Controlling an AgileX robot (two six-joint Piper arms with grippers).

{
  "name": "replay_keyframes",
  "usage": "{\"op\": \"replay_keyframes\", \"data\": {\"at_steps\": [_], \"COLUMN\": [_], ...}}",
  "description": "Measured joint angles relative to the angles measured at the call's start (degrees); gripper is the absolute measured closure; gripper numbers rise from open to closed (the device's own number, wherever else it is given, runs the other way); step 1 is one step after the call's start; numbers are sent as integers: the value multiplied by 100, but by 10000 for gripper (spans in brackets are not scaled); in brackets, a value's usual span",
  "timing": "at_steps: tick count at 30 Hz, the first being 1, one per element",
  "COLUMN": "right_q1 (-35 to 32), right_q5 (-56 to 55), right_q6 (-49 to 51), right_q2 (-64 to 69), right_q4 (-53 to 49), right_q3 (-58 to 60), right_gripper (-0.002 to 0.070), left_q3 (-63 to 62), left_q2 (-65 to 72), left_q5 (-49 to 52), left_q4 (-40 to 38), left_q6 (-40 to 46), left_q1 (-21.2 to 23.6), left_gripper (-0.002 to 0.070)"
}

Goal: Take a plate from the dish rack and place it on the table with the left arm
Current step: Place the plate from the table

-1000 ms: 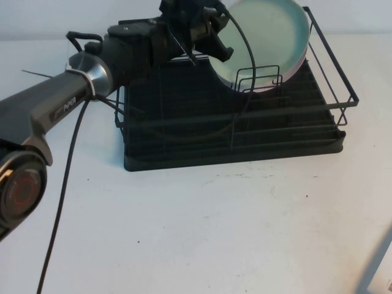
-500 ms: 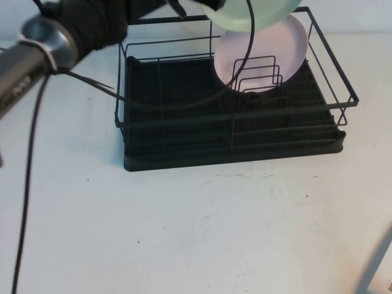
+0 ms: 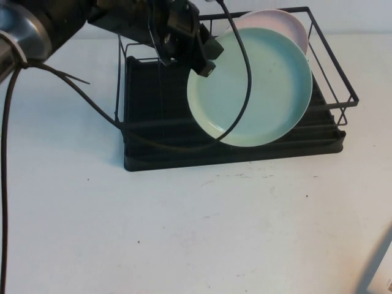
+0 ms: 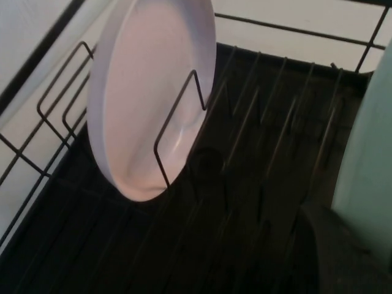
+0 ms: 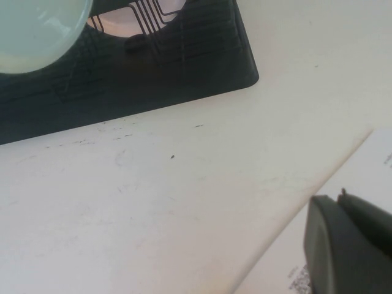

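One round mint-green plate (image 3: 257, 86) hung over the black wire dish rack (image 3: 334, 92), its rim clenched in the left hand (image 3: 199, 52). It needed carrying clear of the wires, then lowering flat onto the white worktop (image 3: 196, 233). The right hand (image 5: 349, 245) sat parked off to the side; I cannot tell its grip.

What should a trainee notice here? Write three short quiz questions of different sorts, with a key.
1. True or false: the left gripper grips the mint-green plate by its rim, over the dish rack.
2. Which plate stands between the rack's wire dividers? A: the pink plate. B: the mint-green plate.
3. Fill in: the right gripper hangs low over the white ____, away from the rack.
Key: 1 true; 2 A; 3 table.
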Motion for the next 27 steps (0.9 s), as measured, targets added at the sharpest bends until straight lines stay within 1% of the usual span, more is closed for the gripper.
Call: {"op": "replay_keyframes", "data": {"at_steps": [5, 7, 10, 15, 18, 23, 27], "right_q1": [0, 0, 0, 0, 0, 0, 0], "right_q5": [0, 0, 0, 0, 0, 10, 10], "right_q6": [0, 0, 0, 0, 0, 0, 0], "right_q2": [0, 0, 0, 0, 0, 0, 0], "right_q4": [0, 0, 0, 0, 0, 0, 0], "right_q3": [0, 0, 0, 0, 0, 0, 0], "right_gripper": [696, 696, 696, 696, 696, 696, 696], "left_q3": [29, 29, 29, 29, 96, 985, 2071], "left_q2": [0, -12, -138, -414, -488, -679, -866], "left_q5": [-63, 73, 745, 2091, 2323, 2323, 2274], "left_q4": [-149, -242, -418, -483, -508, -555, -568], "left_q6": [-51, -65, -220, -1012, -1516, -1852, -1944], "left_q1": [0, 0, 0, 0, 0, 0, 0], "left_gripper": [648, 648, 648, 648, 648, 648, 648]}}
